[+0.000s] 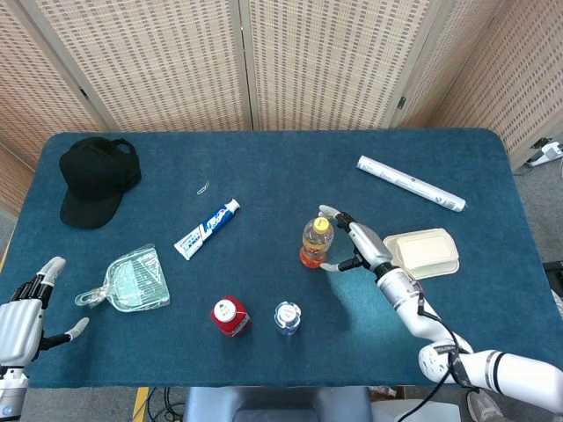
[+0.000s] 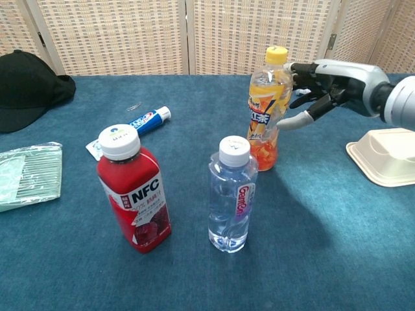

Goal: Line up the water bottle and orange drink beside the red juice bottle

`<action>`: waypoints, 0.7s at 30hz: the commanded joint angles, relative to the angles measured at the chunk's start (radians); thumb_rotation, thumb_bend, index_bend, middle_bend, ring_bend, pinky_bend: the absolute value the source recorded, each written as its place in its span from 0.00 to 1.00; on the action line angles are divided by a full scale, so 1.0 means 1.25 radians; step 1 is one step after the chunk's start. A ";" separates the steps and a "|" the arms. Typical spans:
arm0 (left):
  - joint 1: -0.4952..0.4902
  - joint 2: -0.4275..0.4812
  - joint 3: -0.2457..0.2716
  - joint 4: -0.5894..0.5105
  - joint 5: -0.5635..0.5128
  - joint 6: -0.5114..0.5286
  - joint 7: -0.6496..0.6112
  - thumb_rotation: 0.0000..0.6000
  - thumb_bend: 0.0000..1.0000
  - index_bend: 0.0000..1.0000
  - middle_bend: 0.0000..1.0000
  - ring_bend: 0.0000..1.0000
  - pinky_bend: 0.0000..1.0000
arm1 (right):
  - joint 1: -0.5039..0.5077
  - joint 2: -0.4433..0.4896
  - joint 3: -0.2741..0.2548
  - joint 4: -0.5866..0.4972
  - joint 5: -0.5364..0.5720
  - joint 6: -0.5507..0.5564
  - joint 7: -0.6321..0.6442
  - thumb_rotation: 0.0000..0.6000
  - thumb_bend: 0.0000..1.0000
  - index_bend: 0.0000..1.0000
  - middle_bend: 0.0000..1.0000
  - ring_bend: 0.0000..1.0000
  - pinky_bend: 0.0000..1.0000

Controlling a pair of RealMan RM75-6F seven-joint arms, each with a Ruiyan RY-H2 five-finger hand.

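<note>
The red juice bottle (image 1: 230,316) (image 2: 134,197) stands upright near the table's front edge. Just to its right stands the clear water bottle (image 1: 287,317) (image 2: 230,194). The orange drink (image 1: 316,243) (image 2: 266,110), with a yellow cap, stands upright farther back and to the right. My right hand (image 1: 356,243) (image 2: 327,81) is open right beside the orange drink, its fingers spread around the bottle's right side; whether they touch it I cannot tell. My left hand (image 1: 22,316) is open at the front left corner, holding nothing.
A black cap (image 1: 97,179) lies at the back left, a clear dustpan (image 1: 134,281) at the front left, a toothpaste tube (image 1: 206,229) mid-table. A white clamshell box (image 1: 422,253) sits right of my right hand, a rolled white tube (image 1: 410,183) behind it.
</note>
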 commanded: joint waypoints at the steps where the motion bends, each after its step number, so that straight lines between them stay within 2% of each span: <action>1: 0.001 0.000 0.000 0.000 0.000 0.001 0.000 1.00 0.15 0.13 0.08 0.17 0.18 | 0.008 -0.023 0.011 0.025 0.003 -0.003 0.007 1.00 0.30 0.28 0.23 0.08 0.18; 5: 0.000 0.000 0.000 0.001 0.000 0.000 -0.001 1.00 0.15 0.13 0.08 0.17 0.18 | 0.009 -0.040 0.010 0.045 -0.004 -0.011 0.015 1.00 0.42 0.37 0.30 0.12 0.18; 10: 0.001 0.000 -0.001 0.003 -0.001 0.000 -0.001 1.00 0.15 0.13 0.08 0.17 0.18 | -0.004 -0.042 0.012 0.047 -0.033 0.007 0.038 1.00 0.47 0.47 0.35 0.16 0.18; 15: 0.000 -0.002 -0.001 0.005 -0.004 -0.003 -0.001 1.00 0.15 0.13 0.08 0.17 0.18 | -0.035 0.004 0.000 0.005 -0.089 0.031 0.081 1.00 0.48 0.50 0.36 0.16 0.18; 21: -0.007 -0.006 -0.003 0.005 -0.002 -0.010 0.002 1.00 0.15 0.13 0.08 0.17 0.18 | -0.080 0.090 -0.037 -0.075 -0.166 0.055 0.130 1.00 0.48 0.50 0.36 0.16 0.19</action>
